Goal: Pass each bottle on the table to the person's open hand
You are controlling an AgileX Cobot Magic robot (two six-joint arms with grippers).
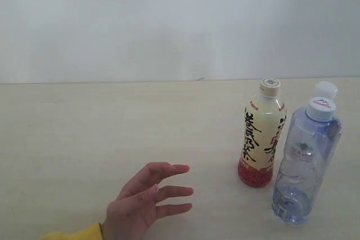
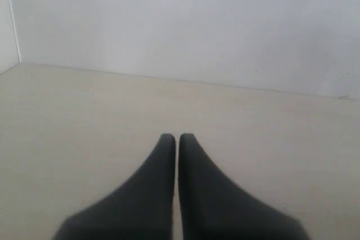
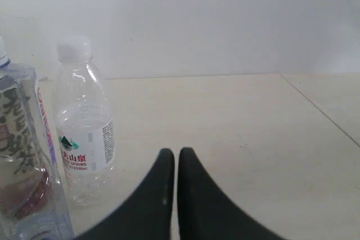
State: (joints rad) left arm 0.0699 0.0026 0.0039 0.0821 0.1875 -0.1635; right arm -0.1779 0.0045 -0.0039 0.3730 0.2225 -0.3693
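On the clear water bottle (image 3: pixel 83 139) you can read the red characters "夫山泉" on its white label, with a small "SPRING" just below them, beside a green mountain logo. The cream-labelled bottle (image 1: pixel 261 139) bears big black Chinese brush characters running downward, too stylised to read surely.

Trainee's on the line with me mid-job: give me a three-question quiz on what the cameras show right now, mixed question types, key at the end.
1. True or false: the cream-labelled bottle lies on its side.
2. The right gripper is: A open wide; B shut, holding nothing; C shut on a bottle.
3. Fill in: in the exterior view, the person's open hand is to the ___ of the cream-labelled bottle.

Key: 1 false, it stands upright. 2 B. 3 left.
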